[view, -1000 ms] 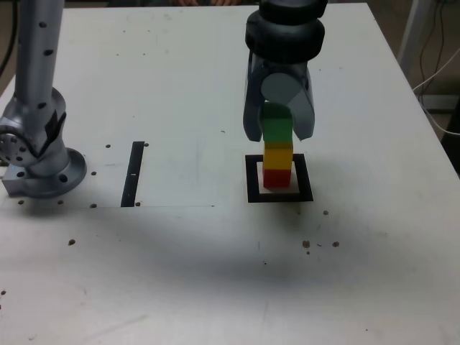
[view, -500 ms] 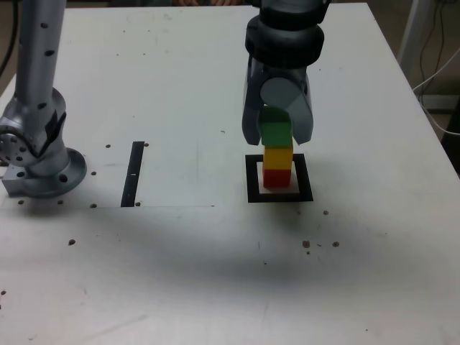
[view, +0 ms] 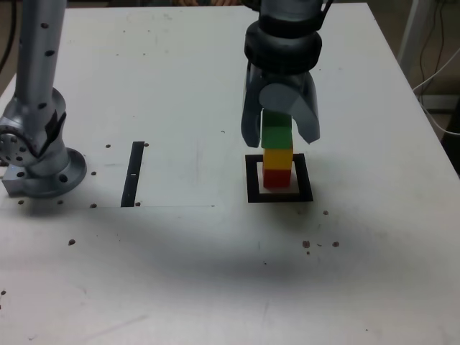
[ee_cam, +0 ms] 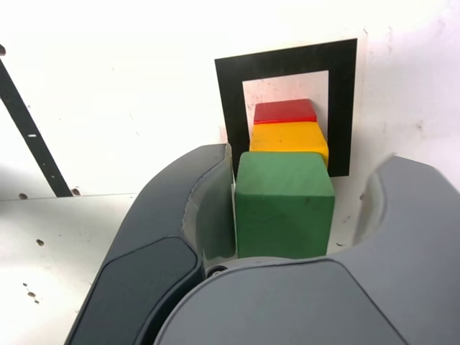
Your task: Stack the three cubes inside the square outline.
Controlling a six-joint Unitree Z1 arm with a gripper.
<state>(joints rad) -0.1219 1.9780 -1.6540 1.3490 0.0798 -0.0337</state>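
White table (view: 180, 86) bears black square outline (view: 251, 183)

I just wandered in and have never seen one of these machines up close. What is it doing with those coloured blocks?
A single robot arm is stacking three small cubes inside a black square outline taped on the white table. The red cube is at the bottom, the yellow cube sits on it, and the green cube is on top. The gripper hangs around the green cube with its fingers parted; in the wrist view there is a gap on one side, so it appears to be letting go.
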